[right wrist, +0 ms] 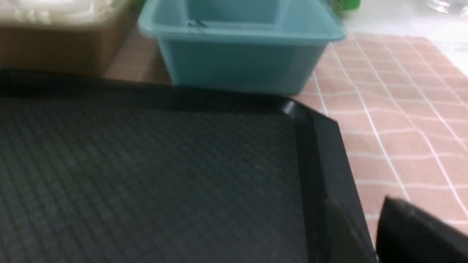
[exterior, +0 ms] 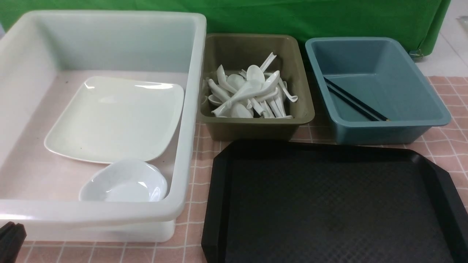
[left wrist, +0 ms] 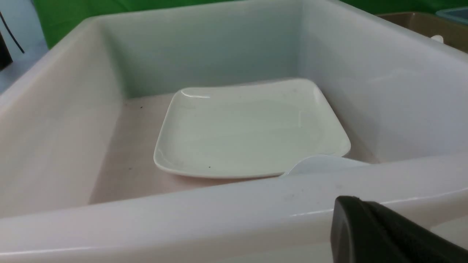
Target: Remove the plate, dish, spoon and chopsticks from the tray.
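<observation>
The black tray point(exterior: 219, 204) lies at the front right with a bare floor, and shows in the right wrist view point(right wrist: 321, 146) too. The square white plate point(exterior: 113, 117) point(left wrist: 248, 131) lies flat in the white tub point(exterior: 190, 109). The small white dish point(exterior: 124, 182) point(left wrist: 318, 164) sits in front of it in the same tub. Several alike white spoons point(exterior: 248, 95) are piled in the olive tub point(exterior: 256, 124). The black chopsticks point(exterior: 353, 100) lie in the blue tub point(exterior: 384, 128). My left gripper point(exterior: 11, 237) point(left wrist: 356, 201) is shut and empty, low before the white tub. My right gripper point(right wrist: 355, 200) is open and empty over the tray's right rim.
The three tubs stand in a row behind and left of the tray on a pink checked cloth point(exterior: 449, 146). A green curtain point(exterior: 292, 18) closes off the back. The white tub's tall front wall point(left wrist: 182, 219) stands right before my left gripper.
</observation>
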